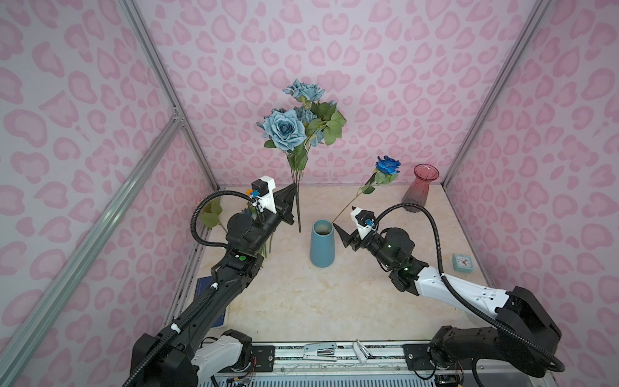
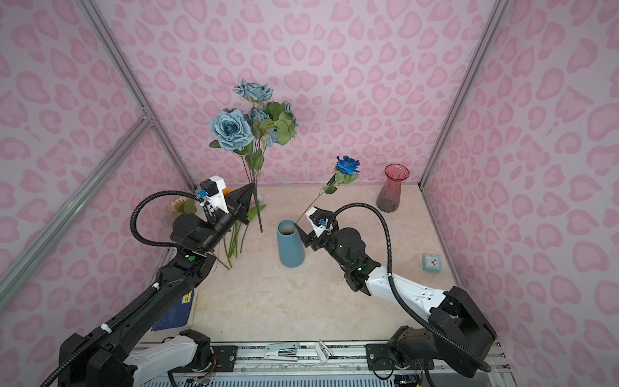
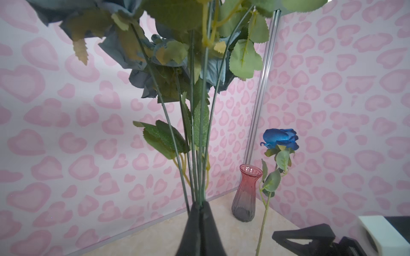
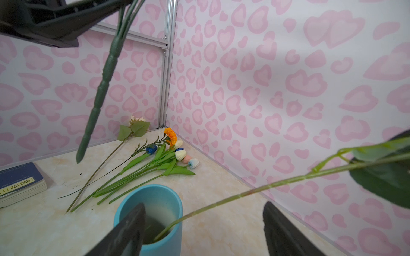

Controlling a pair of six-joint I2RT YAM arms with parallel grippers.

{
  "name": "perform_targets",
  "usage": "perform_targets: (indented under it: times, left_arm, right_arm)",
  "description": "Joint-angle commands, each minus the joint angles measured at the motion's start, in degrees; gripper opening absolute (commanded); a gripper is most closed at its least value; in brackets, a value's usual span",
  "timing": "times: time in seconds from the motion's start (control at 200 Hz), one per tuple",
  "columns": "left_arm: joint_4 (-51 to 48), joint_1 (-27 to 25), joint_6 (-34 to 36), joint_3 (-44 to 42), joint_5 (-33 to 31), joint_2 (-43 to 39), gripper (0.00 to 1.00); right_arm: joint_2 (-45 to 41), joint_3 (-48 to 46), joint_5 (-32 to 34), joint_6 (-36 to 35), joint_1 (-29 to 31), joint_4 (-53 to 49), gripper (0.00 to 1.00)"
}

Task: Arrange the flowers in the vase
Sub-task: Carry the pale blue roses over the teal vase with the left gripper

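Left gripper (image 3: 200, 207) was clamped tight on the dusty-blue fabric rose bunch (image 3: 200, 119) by its green stems. Beyond it, the ribbed pink-to-grey glass vase (image 3: 245, 195) and the bright blue single-stem rose (image 3: 280, 138) sat side by side.

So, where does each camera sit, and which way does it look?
Top views: high above the front edge, looking down at the table; both arms show.
Left wrist: behind the shut left tool, looking up the bunch it holds.
Right wrist: behind the open right tool, facing the blue vase and the flowers lying beyond.
Shared: both wrist views show the rose.
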Motion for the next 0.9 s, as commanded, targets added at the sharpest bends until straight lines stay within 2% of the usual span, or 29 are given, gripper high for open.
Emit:
perform_targets:
  times: [0.0, 0.265, 0.43, 0.66, 0.895]
  left_arm:
    - [10.5, -0.5, -1.4, -0.2, 3.1, 1.7, 0.01]
    - [19.1, -3.1, -3.2, -3.0, 1.7, 6.8, 0.01]
    - [21.3, -6.3, -1.2, -1.9, 0.7, 9.5, 0.01]
    - [23.6, -6.6, -1.1, -1.4, 0.5, 11.0, 0.01]
    - [26.8, -6.6, 3.1, -2.4, -2.4, 15.2, 0.01]
  right_arm:
    - [0.1, 0.3, -0.7, -0.3, 0.1, 1.7, 0.82]
    - [1.0, 1.1, -0.9, -0.6, 0.1, 1.0, 0.82]
    - [1.5, 2.0, -0.9, -1.0, 0.1, 0.5, 0.82]
    - [1.7, 2.3, -0.8, -1.4, 0.2, 0.0, 0.82]
    - [2.0, 2.4, -1.0, -1.5, 0.2, -0.4, 0.82]
